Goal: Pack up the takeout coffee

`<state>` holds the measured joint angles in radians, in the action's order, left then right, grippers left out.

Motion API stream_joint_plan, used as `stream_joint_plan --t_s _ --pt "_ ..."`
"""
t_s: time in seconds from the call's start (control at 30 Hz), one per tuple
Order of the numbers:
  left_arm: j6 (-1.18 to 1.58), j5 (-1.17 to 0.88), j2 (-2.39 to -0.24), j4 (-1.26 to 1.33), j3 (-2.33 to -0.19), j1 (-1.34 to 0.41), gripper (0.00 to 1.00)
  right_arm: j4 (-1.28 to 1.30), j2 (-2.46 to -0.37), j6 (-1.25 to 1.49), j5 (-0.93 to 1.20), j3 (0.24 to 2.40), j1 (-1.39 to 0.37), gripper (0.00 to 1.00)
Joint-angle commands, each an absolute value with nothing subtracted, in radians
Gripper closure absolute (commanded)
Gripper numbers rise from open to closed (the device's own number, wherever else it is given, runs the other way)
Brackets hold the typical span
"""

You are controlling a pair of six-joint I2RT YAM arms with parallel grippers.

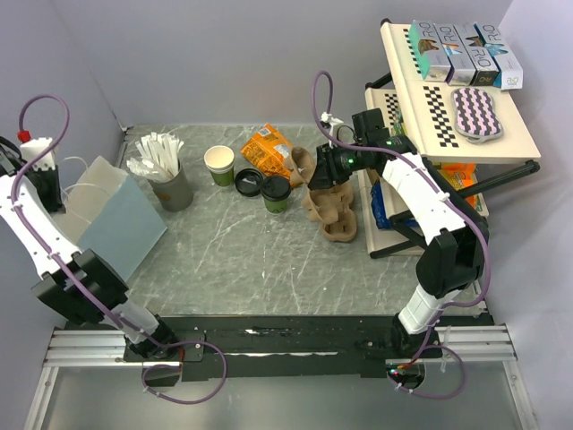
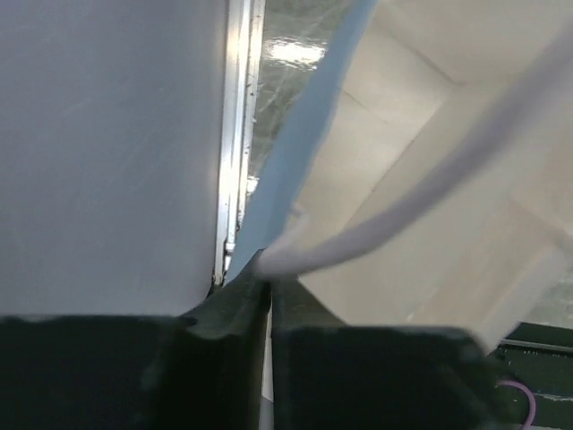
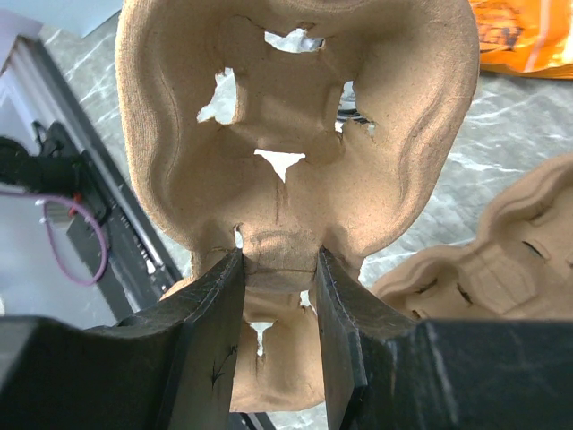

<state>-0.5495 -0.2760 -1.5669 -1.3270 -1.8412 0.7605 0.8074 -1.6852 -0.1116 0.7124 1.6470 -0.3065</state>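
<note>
The near half of the bench (image 1: pixel 251 269) is bare from its near edge up to the row of cups, and this is the widest open stretch. At the near left a blue-grey paper bag (image 1: pixel 121 224) stands close to the left wall. The left jaws are clenched on its rim, right beside the white cord handle (image 2: pixel 385 215).

On the right a brown cup carrier (image 1: pixel 338 219) lies by the foot of the shelf rack (image 1: pixel 407 81), leaving little room there. Just beyond it the right jaws grasp a second carrier (image 3: pixel 295 134) by its narrow neck.

The takeout coffee (image 1: pixel 276 192) stands upright just left of the carriers, with a loose black lid (image 1: pixel 248 182) just beside it. Farther left are a lidless cup (image 1: pixel 219 165) and a grey cup of sticks (image 1: pixel 172 188). Behind the coffee lies an orange snack bag (image 1: pixel 269 148) — near the far wall.
</note>
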Motion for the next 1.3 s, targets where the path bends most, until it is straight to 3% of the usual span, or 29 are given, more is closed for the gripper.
stream_joint_plan --t_s 0.0,0.53,1.0,1.27 --pt "-0.609 -0.363 -1.477 -1.371 -1.792 0.765 0.99 0.830 -1.621 -0.152 0.839 1.660 -0.288 1.00" --pt "-0.805 -0.385 -1.141 -1.377 -1.571 0.583 0.99 0.830 -1.586 -0.141 0.919 1.623 -0.287 0.99" --pt "-0.641 -0.535 -1.235 -1.353 -1.710 0.264 0.99 0.819 -1.582 -0.247 0.867 1.848 -0.298 1.00" --pt "-0.666 -0.469 -1.232 -1.304 -1.677 0.124 0.99 0.698 -1.505 -0.325 0.805 1.856 -0.399 1.00"
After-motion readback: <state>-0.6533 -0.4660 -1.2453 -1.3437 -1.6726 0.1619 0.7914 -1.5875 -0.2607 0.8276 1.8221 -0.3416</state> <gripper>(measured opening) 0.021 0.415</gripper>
